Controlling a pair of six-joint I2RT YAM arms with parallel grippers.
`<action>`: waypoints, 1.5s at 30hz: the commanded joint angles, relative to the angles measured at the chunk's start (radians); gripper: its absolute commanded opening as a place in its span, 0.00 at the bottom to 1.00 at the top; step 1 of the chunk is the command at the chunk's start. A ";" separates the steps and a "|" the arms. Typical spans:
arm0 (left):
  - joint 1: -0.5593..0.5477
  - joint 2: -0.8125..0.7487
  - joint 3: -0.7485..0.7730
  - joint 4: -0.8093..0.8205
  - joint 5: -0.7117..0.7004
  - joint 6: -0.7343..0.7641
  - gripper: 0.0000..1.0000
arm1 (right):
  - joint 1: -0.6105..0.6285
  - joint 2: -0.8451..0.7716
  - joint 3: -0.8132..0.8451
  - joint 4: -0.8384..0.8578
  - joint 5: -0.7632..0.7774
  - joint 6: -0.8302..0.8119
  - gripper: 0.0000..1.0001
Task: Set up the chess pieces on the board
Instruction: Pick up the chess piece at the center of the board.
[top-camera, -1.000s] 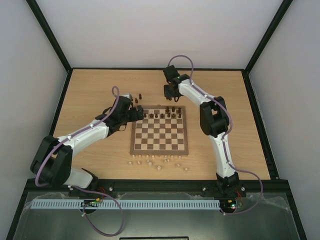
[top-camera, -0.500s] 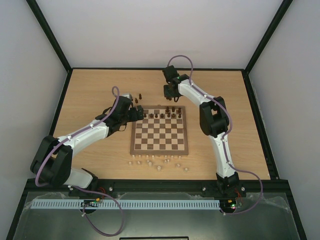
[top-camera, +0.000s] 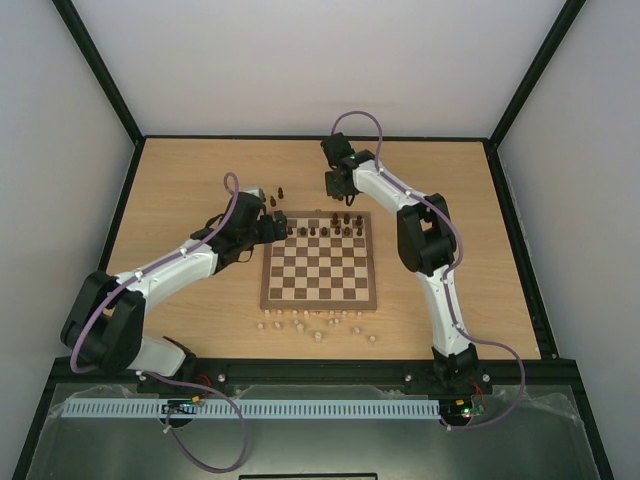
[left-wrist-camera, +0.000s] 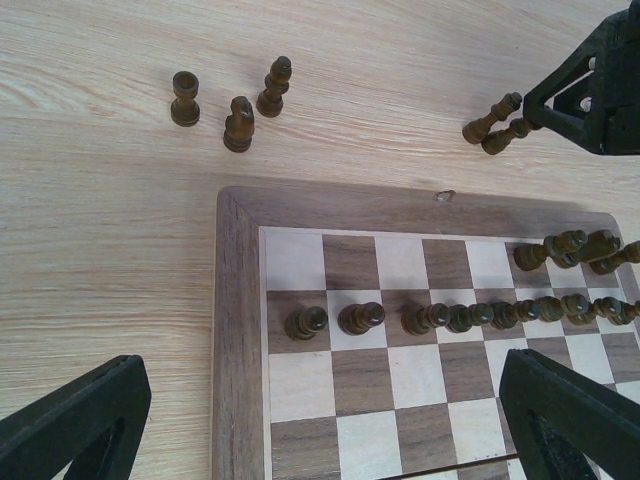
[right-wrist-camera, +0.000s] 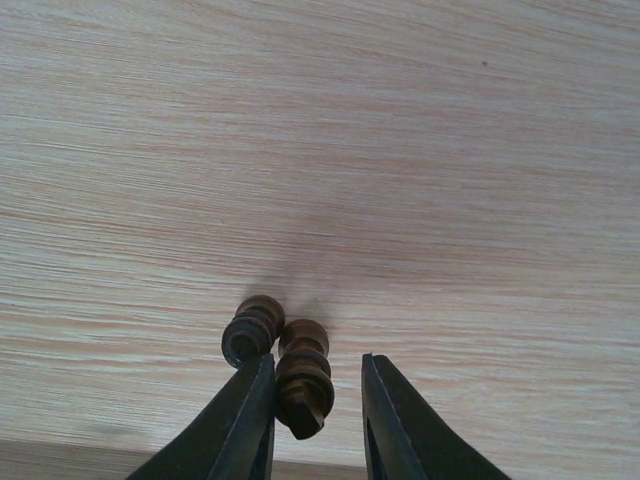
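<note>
The chess pieces are split between the board and the table beyond its far and near edges. On the board, a row of dark pawns runs along the 2nd rank from the far edge. A few taller dark pieces stand in the far rank, toward the right arm's side.

3 loose pieces stand on the table just past the board's far left corner, near one another but not touching. A pair of pieces stands on the table beyond the far edge, nearer the middle. The 2 are just beside each other.

The right gripper hangs low over that pair. Its jaws are narrow, with 1 finger on each side of the nearer piece. The left finger is right against that piece or almost so. A strip of bare table shows between the piece and the right finger, so no firm grip is visible. The other piece of the pair is outside the jaws, just beyond the left finger.

The left gripper is above the board's far left corner. Its jaws are spread wide and hold nothing.

Pale pieces lie scattered on the table along the board's near edge.
</note>
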 joint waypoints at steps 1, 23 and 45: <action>0.005 0.005 -0.014 0.018 0.001 -0.003 0.99 | 0.007 -0.044 -0.032 -0.079 0.022 0.005 0.27; 0.006 0.002 -0.015 0.019 0.002 -0.003 0.99 | 0.013 -0.065 -0.038 -0.057 -0.006 -0.002 0.28; 0.006 0.002 -0.015 0.018 -0.002 -0.002 0.99 | 0.012 0.040 0.066 -0.102 0.015 0.000 0.28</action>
